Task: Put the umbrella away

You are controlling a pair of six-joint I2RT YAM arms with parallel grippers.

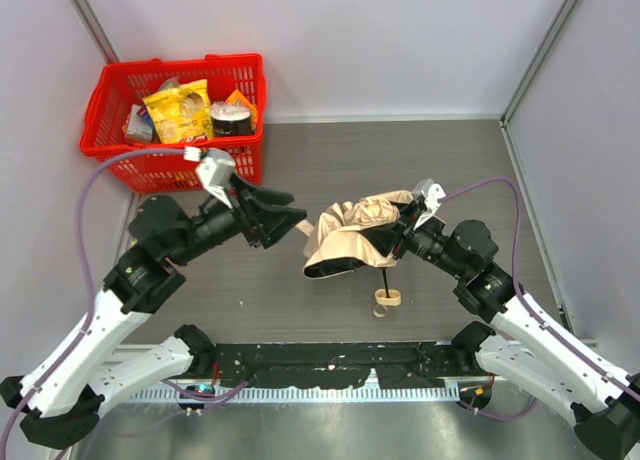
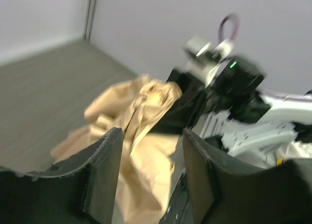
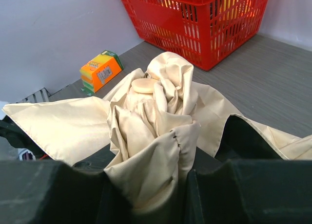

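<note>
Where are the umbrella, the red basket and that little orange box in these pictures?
umbrella (image 1: 342, 236): top view, on the bunched beige fabric.
red basket (image 1: 185, 62): top view, on its far rim.
orange box (image 3: 100, 69): right wrist view, on its upper face.

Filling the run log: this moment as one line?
umbrella: canopy crumpled | left gripper: open, beside it | right gripper: shut on umbrella | basket: back left

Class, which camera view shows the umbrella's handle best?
The top external view: the handle shows at the black shaft's lower end, near the table. Both wrist views show mostly the umbrella's beige fabric, no handle.
</note>
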